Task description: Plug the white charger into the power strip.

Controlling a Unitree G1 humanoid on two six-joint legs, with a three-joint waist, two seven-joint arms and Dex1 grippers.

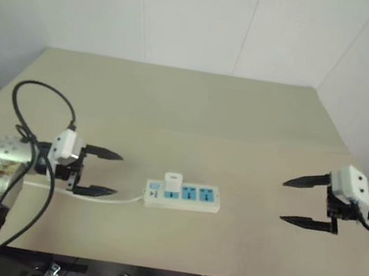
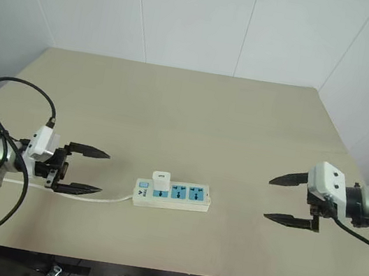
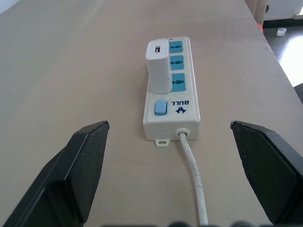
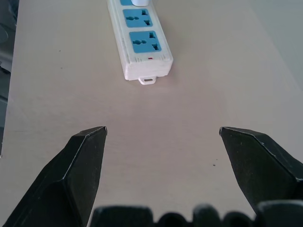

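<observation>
White charger [image 2: 160, 180] seated upright in power strip [image 2: 188, 202] outlet nearest the switch, mid-table, apparently plugged in. Left gripper [image 2: 84, 170] at nine o'clock, right gripper [image 2: 286, 198] at three, both spread wide, empty, clear of strip.

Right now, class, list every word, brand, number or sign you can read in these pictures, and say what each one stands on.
"BULL": on the power strip, beside its blue switch, with a small blue logo next to the word.
The logo's own shape is too small to make out.
The white charger carries no readable text.
</observation>
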